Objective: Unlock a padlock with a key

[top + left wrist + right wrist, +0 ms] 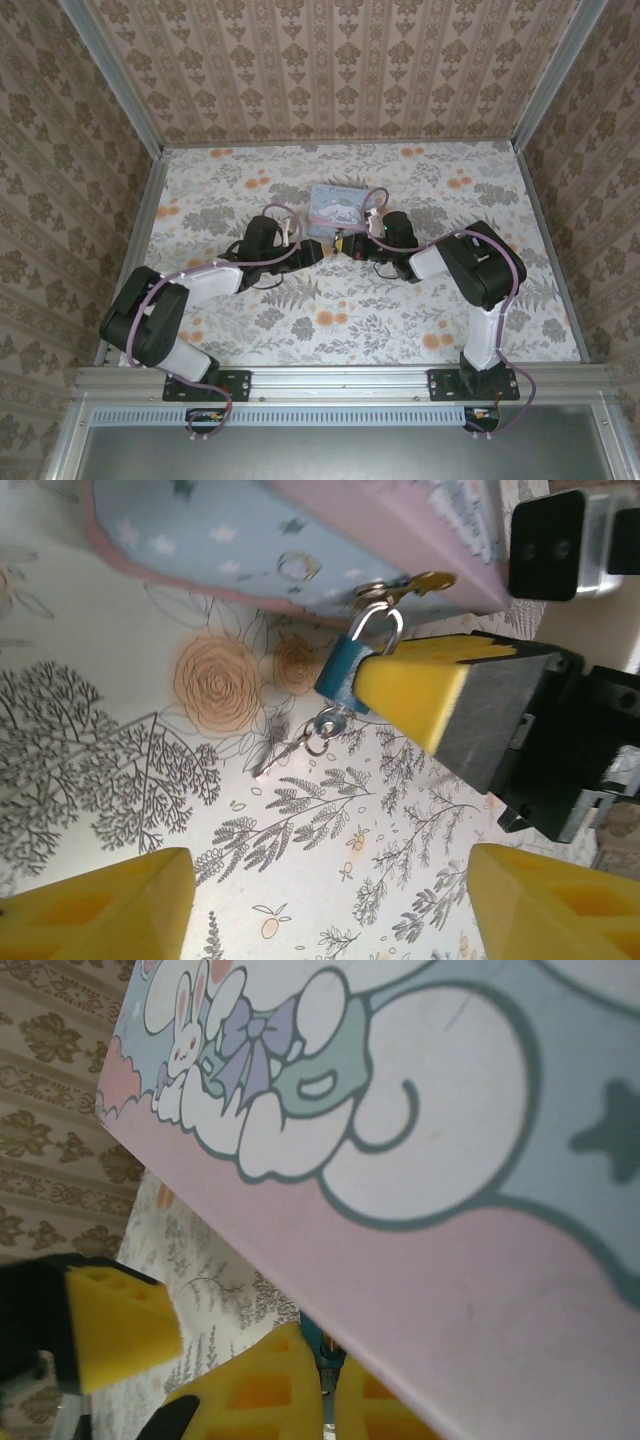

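— So, where's the padlock [340, 675]?
— At the edge of the pale-blue tin [230, 540]. Its shackle is hooked through a ring there, and its blue body tilts down toward the flowered surface [110, 690].
— And the right jaws?
— Closed together on the padlock's body.
— The key [285, 752]?
— It's on a small ring at the lock's lower end, slanting toward the surface. Whether it touches, I can't tell.
— The left jaws?
— Wide apart and holding nothing, with the key ahead of them.
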